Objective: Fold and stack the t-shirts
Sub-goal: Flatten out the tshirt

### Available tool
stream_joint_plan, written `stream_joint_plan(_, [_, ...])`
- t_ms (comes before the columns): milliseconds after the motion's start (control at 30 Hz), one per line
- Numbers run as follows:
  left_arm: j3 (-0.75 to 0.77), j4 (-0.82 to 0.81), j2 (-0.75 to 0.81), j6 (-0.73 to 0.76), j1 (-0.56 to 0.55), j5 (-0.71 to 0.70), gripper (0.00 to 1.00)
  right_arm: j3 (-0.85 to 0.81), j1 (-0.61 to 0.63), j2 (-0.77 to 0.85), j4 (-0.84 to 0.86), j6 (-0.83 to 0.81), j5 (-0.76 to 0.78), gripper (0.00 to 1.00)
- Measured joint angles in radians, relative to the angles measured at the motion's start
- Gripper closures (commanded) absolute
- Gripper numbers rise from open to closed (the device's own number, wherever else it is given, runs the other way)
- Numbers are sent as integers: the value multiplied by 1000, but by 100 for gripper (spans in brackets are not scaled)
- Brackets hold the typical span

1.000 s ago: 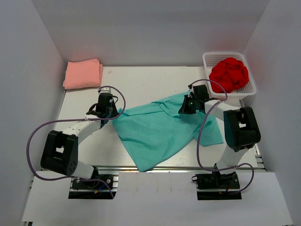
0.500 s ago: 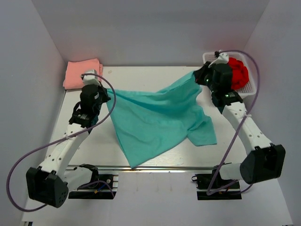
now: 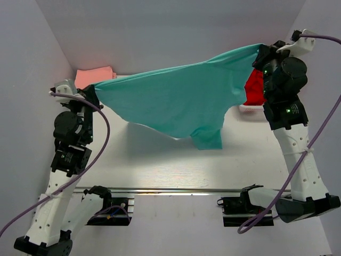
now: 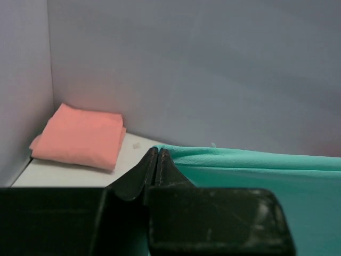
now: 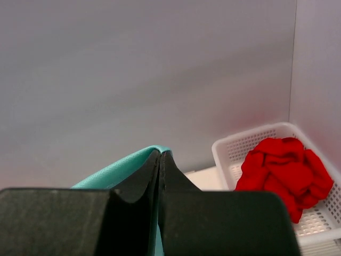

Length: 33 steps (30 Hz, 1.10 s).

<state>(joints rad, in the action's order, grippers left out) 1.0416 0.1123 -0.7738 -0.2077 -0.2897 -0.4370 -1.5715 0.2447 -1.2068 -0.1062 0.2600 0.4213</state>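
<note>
The teal t-shirt [image 3: 176, 101] hangs stretched in the air between both arms, its lower part drooping above the table. My left gripper [image 3: 91, 89] is shut on its left corner; in the left wrist view the teal cloth [image 4: 256, 170] runs off to the right of the closed left gripper [image 4: 158, 152]. My right gripper [image 3: 260, 52] is shut on the shirt's right corner, raised high; the teal edge [image 5: 114, 170] shows beside the closed right gripper [image 5: 160, 153]. The salmon-pink t-shirt [image 3: 93, 76] lies folded at the back left. The red t-shirt [image 3: 255, 88] sits crumpled in the basket.
A white mesh basket [image 5: 234, 152] stands at the back right, partly hidden by the right arm in the top view. Grey walls enclose the table [image 3: 160, 160] on three sides. Purple cables loop beside both arms.
Both arms have risen and spread apart, lifting the teal t-shirt off the table until it hangs stretched between them.
</note>
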Motion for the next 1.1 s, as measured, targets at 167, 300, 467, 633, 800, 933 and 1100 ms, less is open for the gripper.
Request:
stream_joint_plan(167, [79, -3, 39, 34, -2, 50, 100, -27, 1, 55, -6, -45, -25, 100])
stream_joint_plan(300, [170, 15, 42, 51, -2, 95, 100, -61, 1, 122, -7, -84, -64, 100])
stream_joint_plan(467, [277, 54, 49, 62, -2, 145, 100, -117, 0, 207, -7, -129, -104, 100])
stream_joint_plan(633, [370, 106, 77, 66, -1, 253, 100, -164, -1, 288, -30, -167, -152, 100])
stream_joint_plan(800, [415, 135, 152, 56, 0, 380, 100, -202, -3, 377, -49, -201, -201, 100])
stream_joint_plan(933, [439, 145, 205, 45, 0, 443, 100, -213, -3, 446, -59, -227, -237, 100])
stream_joint_plan(1100, [457, 155, 228, 31, 0, 509, 100, -201, -4, 513, -52, -246, -259, 100])
